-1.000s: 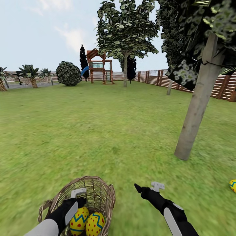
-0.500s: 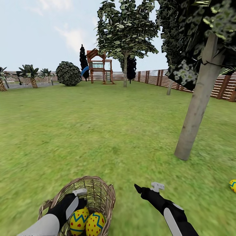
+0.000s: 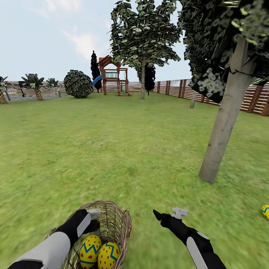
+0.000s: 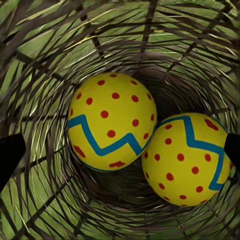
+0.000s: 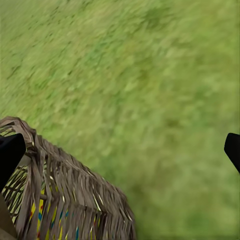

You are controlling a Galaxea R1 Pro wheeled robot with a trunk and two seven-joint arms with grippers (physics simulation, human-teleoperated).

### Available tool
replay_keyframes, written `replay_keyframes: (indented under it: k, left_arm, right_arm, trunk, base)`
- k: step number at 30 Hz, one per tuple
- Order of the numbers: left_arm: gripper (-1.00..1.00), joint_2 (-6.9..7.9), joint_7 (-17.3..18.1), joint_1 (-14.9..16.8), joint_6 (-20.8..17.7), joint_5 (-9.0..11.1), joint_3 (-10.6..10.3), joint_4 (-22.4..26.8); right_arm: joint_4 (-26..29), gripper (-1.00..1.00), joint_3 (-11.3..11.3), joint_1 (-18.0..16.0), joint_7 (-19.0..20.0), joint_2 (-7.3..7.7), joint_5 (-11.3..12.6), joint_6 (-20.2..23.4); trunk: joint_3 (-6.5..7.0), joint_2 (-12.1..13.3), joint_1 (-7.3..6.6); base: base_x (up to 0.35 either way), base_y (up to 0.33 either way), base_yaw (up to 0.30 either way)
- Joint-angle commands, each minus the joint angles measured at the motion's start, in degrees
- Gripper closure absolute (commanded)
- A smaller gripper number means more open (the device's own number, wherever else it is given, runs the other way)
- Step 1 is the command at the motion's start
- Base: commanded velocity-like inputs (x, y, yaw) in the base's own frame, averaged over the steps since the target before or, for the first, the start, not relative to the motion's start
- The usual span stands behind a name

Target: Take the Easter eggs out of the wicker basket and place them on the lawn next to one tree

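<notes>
My left jaws hang over the mouth of the small round basket of tan-brown open-weave wicker, which stands on the mottled green lawn at my near left. Left wrist view: two yellow eggs with red dots and blue-green zigzag bands lie side by side at the basket's bottom, one touching the other. Both sit between my two dark fingertips, which stand wide apart at either edge, touching neither egg. Left jaws: released, holding nothing.

My right jaws hover low above the grass just beside the basket, on its right. Right wrist view: the basket's wall lies near one fingertip; bare grass lies between the two tips. Right jaws: released, empty.

A third egg of the same pattern lies on the lawn at the far right, near the foot of the pale grey straight-trunked tree.
</notes>
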State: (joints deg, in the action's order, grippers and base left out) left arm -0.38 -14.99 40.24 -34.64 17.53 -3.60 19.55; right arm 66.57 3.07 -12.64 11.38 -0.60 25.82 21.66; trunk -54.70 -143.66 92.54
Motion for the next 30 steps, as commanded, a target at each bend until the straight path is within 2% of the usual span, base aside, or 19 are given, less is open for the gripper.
replay_keyframes:
  k: [1, 9, 15, 20, 26, 30]
  left_arm:
    - [-1.0, 0.03, -0.5, 0.2, -0.5, 0.6, -0.4, 0.1]
    - [-1.0, 0.1, -0.7, 2.8, -3.9, 0.7, -0.3, -0.1]
    - [-1.0, 0.12, -1.0, 4.8, -6.3, 2.5, -0.2, -0.2]
    - [-1.0, 0.31, -1.3, 5.7, -6.9, 3.2, -0.2, -0.3]
    - [-1.0, 0.49, -1.8, 7.3, -6.8, 3.6, -0.3, -5.0]
    - [-1.0, 0.59, -1.4, 7.6, -6.6, 3.8, -0.2, -6.4]
  right_arm:
    - [0.1, -1.0, 0.0, 0.0, 0.0, -0.02, 0.3, 0.3]
    - [0.1, -1.0, 0.0, 0.0, 0.0, -0.03, 0.3, 0.3]
    - [0.1, -1.0, 0.0, 0.0, 0.0, -0.07, 0.1, 0.3]
    - [0.1, -1.0, 0.0, 0.0, 0.0, -0.09, 0.0, 0.3]
    - [0.1, -1.0, 0.0, 0.0, 0.0, -0.1, -0.1, 0.3]
    - [0.1, -1.0, 0.0, 0.0, 0.0, -0.1, -0.2, 0.3]
  trunk:
    - [-0.06, 0.0, -0.01]
    - [-0.06, 0.0, -0.01]
    - [-0.06, 0.0, -0.01]
    - [-0.06, 0.0, -0.01]
    - [-0.06, 0.0, -0.01]
    - [-0.06, 0.0, -0.01]
  base:
    - [0.0, 0.0, 0.0]
    - [0.0, 0.0, 0.0]
    - [0.0, 0.0, 0.0]
    - [0.0, 0.0, 0.0]
    - [0.0, 0.0, 0.0]
    - [0.0, 0.0, 0.0]
